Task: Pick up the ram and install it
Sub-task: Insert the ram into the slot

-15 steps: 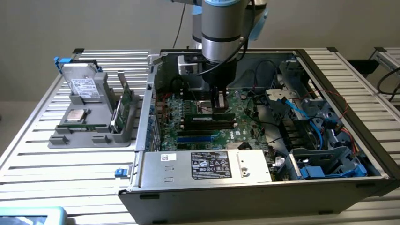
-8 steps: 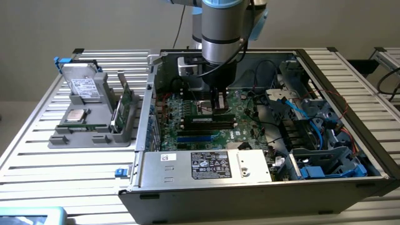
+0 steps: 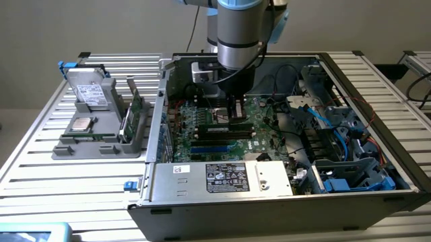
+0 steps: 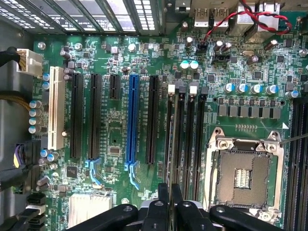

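my gripper (image 3: 235, 115) hangs inside the open computer case (image 3: 269, 214), over the middle of the motherboard (image 4: 115, 130). my fingers (image 4: 163, 199) are pinched almost together, and a thin dark strip runs out from between them. i take that strip to be the ram (image 4: 168, 175), held on edge. it sits so exactly over a slot, though, that i cannot fully tell the two apart.

what matters is the line-up. the four memory slots (image 4: 185, 139) lie side by side between the long blue slot (image 4: 133, 120) and the processor socket (image 4: 243, 173), all running the same way. the ram's long axis runs parallel to them. the memory slot nearest the blue one, with a white latch (image 4: 171, 89) at its far end, lies straight below my fingertips. as far as i can judge, the stick is above it and not yet touching. in the exterior view the slots run from that view's left to its right, and i hover just above them.

on the bench (image 3: 40, 166), beside the case's outer wall, a grey tray (image 3: 101, 148) holds taller green cards (image 3: 135, 108) on edge, well apart from me.
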Available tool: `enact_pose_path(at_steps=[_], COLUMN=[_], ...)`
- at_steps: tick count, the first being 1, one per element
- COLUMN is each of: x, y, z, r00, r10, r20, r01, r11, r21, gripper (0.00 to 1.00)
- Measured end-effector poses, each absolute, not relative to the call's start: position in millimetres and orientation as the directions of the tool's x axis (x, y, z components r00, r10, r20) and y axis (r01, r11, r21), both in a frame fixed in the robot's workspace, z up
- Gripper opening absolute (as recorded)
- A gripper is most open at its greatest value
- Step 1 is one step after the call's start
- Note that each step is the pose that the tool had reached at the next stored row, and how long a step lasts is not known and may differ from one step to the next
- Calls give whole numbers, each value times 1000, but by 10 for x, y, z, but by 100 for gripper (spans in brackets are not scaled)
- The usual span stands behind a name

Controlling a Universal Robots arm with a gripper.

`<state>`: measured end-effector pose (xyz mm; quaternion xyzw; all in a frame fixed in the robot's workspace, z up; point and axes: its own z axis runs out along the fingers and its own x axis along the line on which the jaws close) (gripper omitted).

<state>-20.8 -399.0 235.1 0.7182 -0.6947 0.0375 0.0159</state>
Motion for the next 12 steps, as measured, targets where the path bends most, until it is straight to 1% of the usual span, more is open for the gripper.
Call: enact_pose_path(at_steps=[12], x=[-208], y=[-3994], z=[2317], r00=[33], r10=[-997], r20=[76], r01=[-999], r11=[-35], r21=[-26], gripper=[14])
